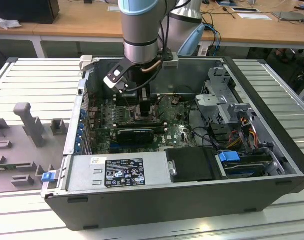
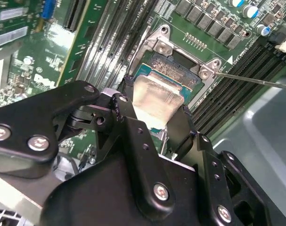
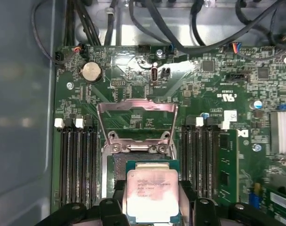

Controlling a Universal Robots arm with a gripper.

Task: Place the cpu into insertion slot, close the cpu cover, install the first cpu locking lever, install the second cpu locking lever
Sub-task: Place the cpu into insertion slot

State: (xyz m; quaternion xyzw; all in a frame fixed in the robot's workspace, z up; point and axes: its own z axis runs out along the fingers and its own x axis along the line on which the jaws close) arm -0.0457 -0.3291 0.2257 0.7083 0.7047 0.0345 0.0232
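Exterior view: gripper is seen at 12 o'clock of black card | cpu is held pinched over insertion slot | cpu cover is raised | step: placement; square, level seating is judged necessary.

Count: one cpu; one insertion slot; one cpu cover; one coin battery; two banks of memory slots; one motherboard; one computer case.

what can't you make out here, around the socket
The insertion slot's contacts: both wrist views, covered by the cpu.
Whether the cpu is seated or just above it: the hand blocks its sides.
Exterior view: the cpu and insertion slot sit behind the arm and hand.
The locking lever runs off the second wrist view's edge.
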